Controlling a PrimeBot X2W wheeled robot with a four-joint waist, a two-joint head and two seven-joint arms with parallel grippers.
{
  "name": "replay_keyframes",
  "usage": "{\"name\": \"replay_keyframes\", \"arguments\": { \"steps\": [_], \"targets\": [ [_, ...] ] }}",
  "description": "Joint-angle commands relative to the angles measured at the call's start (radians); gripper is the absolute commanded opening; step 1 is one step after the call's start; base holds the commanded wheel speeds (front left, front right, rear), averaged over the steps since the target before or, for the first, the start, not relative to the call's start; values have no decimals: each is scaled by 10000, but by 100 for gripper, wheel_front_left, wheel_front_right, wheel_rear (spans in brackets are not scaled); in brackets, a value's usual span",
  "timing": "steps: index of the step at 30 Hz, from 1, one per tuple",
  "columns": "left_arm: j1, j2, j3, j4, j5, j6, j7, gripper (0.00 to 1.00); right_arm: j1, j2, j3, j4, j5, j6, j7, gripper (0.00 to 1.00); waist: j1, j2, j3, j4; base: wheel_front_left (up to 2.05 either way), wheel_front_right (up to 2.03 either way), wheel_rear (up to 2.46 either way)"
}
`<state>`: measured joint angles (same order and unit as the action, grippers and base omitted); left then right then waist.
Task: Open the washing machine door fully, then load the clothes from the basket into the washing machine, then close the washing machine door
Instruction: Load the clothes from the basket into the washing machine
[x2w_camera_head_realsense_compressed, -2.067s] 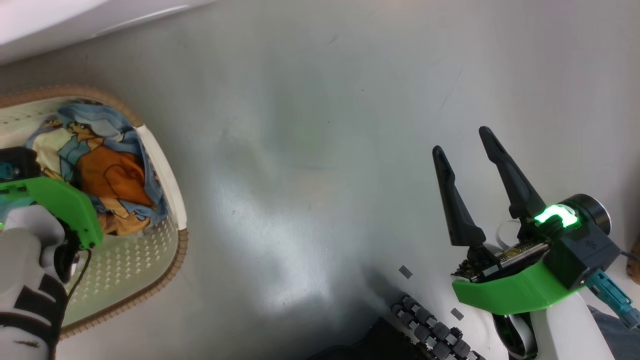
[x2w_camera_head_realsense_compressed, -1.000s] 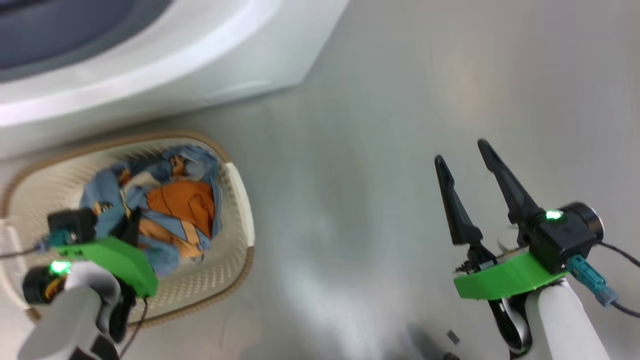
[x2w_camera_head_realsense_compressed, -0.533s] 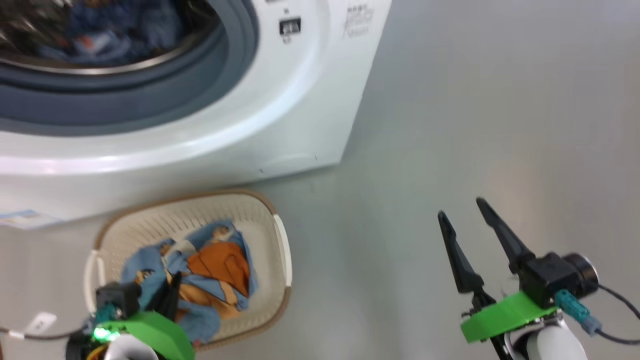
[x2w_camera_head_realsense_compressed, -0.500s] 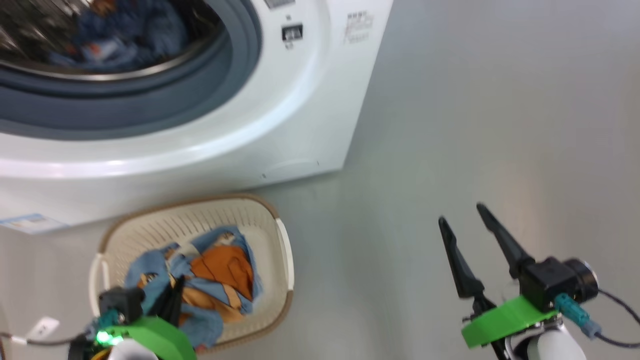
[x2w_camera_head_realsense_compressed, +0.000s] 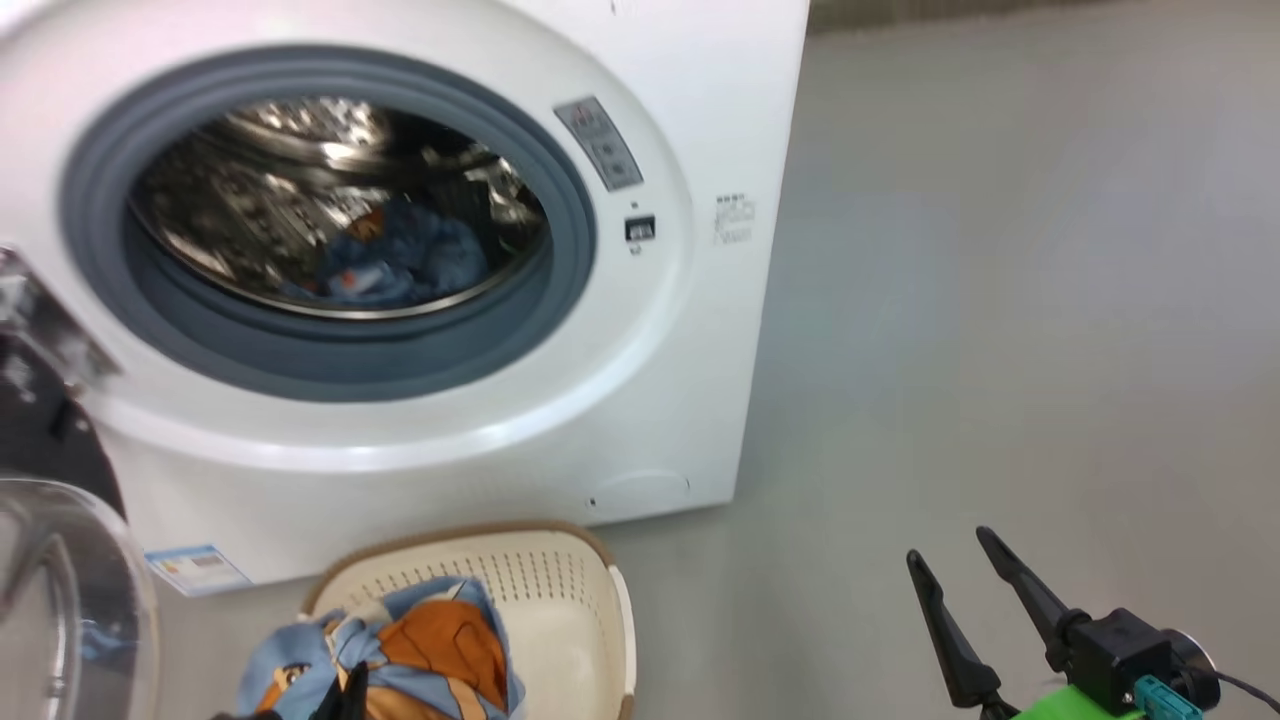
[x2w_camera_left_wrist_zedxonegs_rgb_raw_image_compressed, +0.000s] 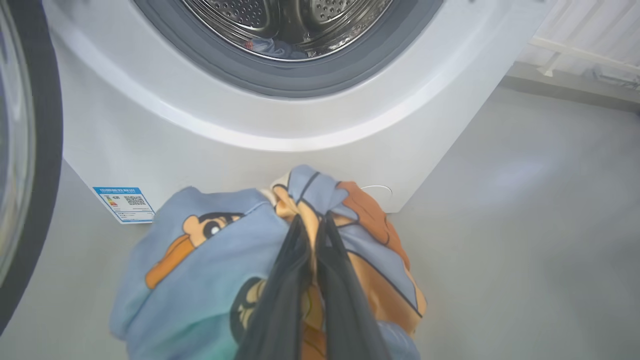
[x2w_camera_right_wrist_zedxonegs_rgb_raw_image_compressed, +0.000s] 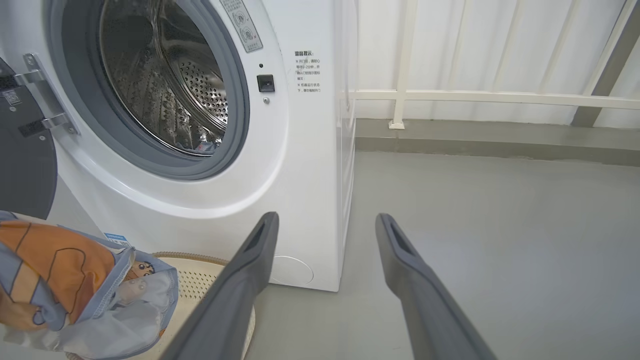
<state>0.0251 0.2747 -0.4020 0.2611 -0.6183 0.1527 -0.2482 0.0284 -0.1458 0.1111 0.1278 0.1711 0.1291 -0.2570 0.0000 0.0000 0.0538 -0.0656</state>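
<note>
My left gripper (x2w_camera_left_wrist_zedxonegs_rgb_raw_image_compressed: 314, 220) is shut on the clothes (x2w_camera_left_wrist_zedxonegs_rgb_raw_image_compressed: 215, 260), a light blue bundle with orange cartoon figures. The bundle hangs just above the cream basket (x2w_camera_head_realsense_compressed: 570, 590), in front of the washing machine (x2w_camera_head_realsense_compressed: 700, 330). The right wrist view shows the clothes (x2w_camera_right_wrist_zedxonegs_rgb_raw_image_compressed: 60, 280) lifted over the basket (x2w_camera_right_wrist_zedxonegs_rgb_raw_image_compressed: 200, 275). The washing machine door (x2w_camera_head_realsense_compressed: 60, 590) stands swung open at the left, with its glass bowl and black rim visible. More blue fabric (x2w_camera_head_realsense_compressed: 410, 255) lies inside the steel drum. My right gripper (x2w_camera_head_realsense_compressed: 950, 548) hovers open over the floor at the right, holding nothing.
A blue label (x2w_camera_left_wrist_zedxonegs_rgb_raw_image_compressed: 122, 205) sits low on the machine's front. Grey floor stretches to the right of the machine. A white railing (x2w_camera_right_wrist_zedxonegs_rgb_raw_image_compressed: 475, 97) and a low kerb run along the back wall.
The head camera has tilted up, bringing the machine's opening and the door into view. My left gripper has lifted the clothes up from the basket's bottom. The right gripper stays open.
</note>
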Motion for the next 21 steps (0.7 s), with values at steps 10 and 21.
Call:
{"name": "replay_keyframes", "arguments": {
  "steps": [10,21],
  "targets": [
    [828,293,820,-1863,307,709,-134,0,190,-169,140,-227,335,16,-48,100,0,0,-1454,541,0,0,0],
    [1448,501,1143,-3309,316,1474,161,0,282,-282,114,-218,508,16,-48,100,0,0,-1841,614,0,0,0]
  ]
}}
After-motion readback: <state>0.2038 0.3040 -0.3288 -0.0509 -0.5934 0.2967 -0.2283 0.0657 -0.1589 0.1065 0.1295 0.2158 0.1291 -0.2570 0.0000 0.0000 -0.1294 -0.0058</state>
